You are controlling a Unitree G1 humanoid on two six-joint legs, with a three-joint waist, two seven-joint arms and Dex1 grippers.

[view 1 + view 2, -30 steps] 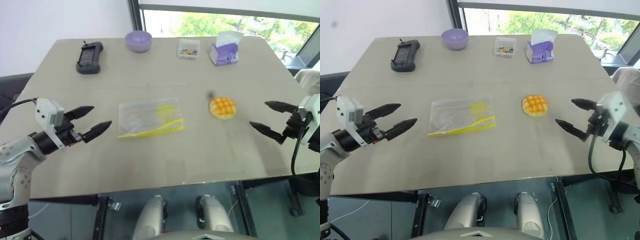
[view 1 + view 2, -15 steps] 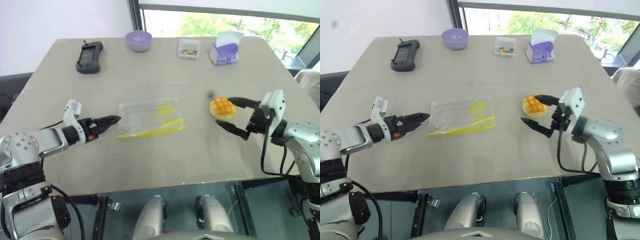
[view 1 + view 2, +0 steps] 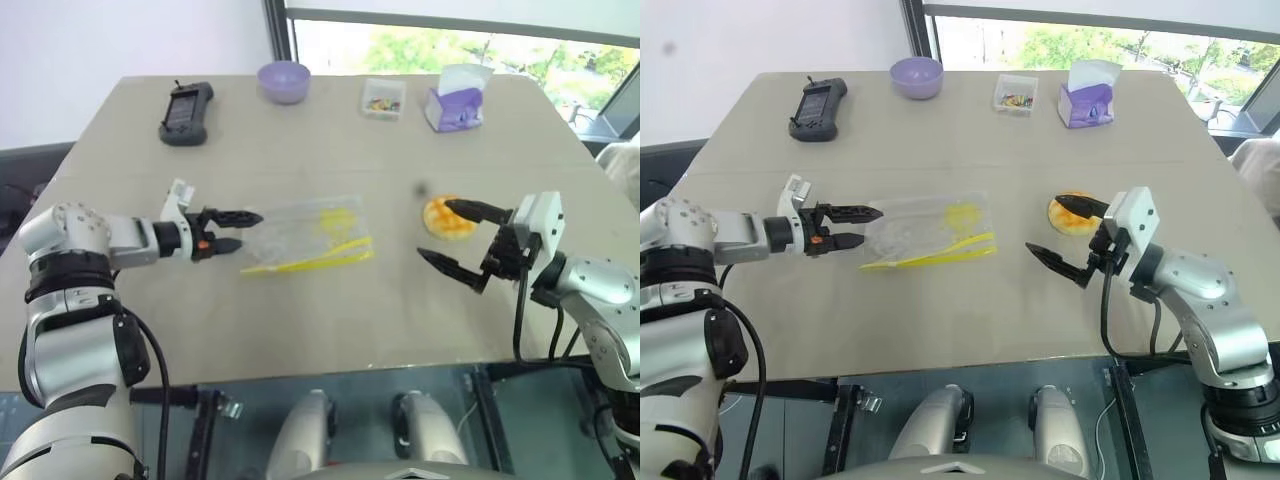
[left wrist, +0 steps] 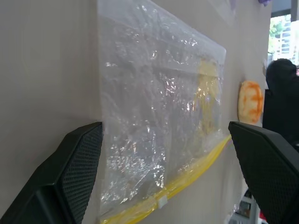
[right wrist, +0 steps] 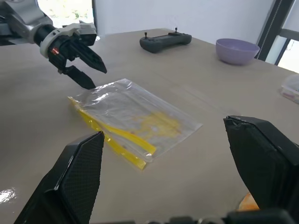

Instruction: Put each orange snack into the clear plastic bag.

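Two grippers of mine hang over the table (image 3: 970, 320), both with fingers spread wide and nothing held. My left gripper (image 3: 855, 226) points at the short edge of the clear plastic bag (image 3: 925, 231), its tips just beside that edge; the bag lies flat near the middle of the table, yellow strip toward the near edge. My right gripper (image 3: 1065, 236) reaches at the orange snack (image 3: 1068, 214), one finger over the bun and the other also high, on the near side; neither touches it. Along the far edge sit a black controller (image 3: 818, 97), a purple bowl (image 3: 917, 77), a small clear box (image 3: 1015, 93) and a tissue pack (image 3: 1087, 93).
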